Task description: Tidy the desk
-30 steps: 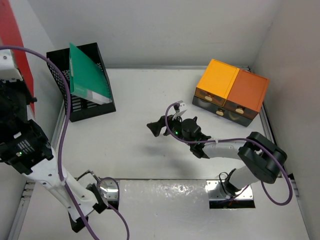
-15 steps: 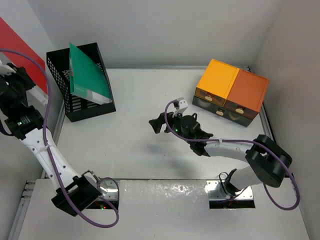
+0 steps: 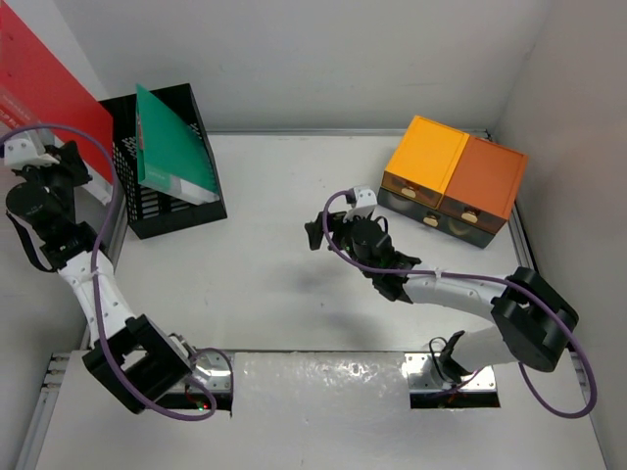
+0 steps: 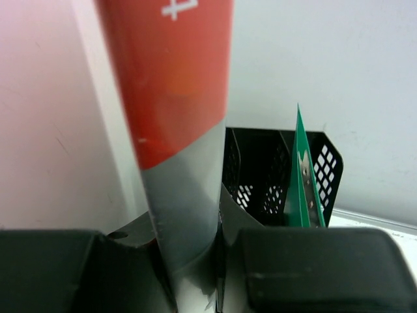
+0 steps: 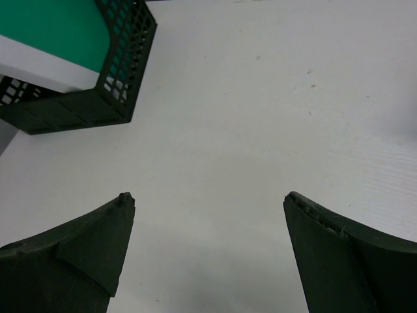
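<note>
top: left gripper (image 3: 78,166) sits off the desk's (image 3: 265,294) left edge beside the rack (image 3: 167,211); right gripper (image 3: 315,233) hangs over the desk's middle. left wrist: fingers (image 4: 313,274) clamped on a red folder (image 4: 176,78). right wrist: fingers (image 5: 71,257) spread wide, holding nothing.

Legible text, brands, numbers: none. One entry only: the red folder (image 4: 172,78) bears a white printed mark at its upper end, cut off by the picture's top edge and unreadable.

Two folders (image 3: 174,137), one rack (image 3: 181,211), one drawer unit (image 3: 456,176).
</note>
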